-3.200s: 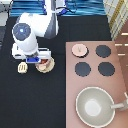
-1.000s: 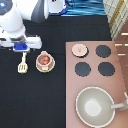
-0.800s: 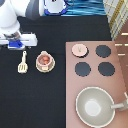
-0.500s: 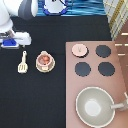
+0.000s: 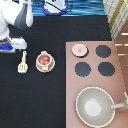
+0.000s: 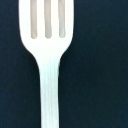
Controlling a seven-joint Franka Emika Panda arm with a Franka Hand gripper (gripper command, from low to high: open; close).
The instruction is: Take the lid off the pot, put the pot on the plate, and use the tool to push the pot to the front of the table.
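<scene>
The pale-pink pot [image 5: 44, 59] with reddish contents stands uncovered on the beige plate [image 5: 44, 69], on the black table [image 5: 45, 102] left of the stove. Its lid [image 5: 79, 49] lies on the stove's top-left corner. The cream spatula [image 5: 22, 63] lies flat just left of the pot, blade toward the exterior view's bottom. My gripper [image 5: 11, 46] hangs at the exterior view's left edge, above and left of the spatula and touching nothing. The wrist view is filled by the spatula [image 6: 49, 60], its slotted blade and handle seen from close by.
The pinkish-brown stove panel [image 5: 120, 80] with several black burners [image 5: 83, 69] fills the exterior view's right. A large grey sink [image 5: 95, 106] with a faucet sits at its bottom. My arm rises along the top left.
My gripper left its place over the pot and plate and travelled to the exterior view's left, past the spatula. Pot, plate, lid and spatula stayed put.
</scene>
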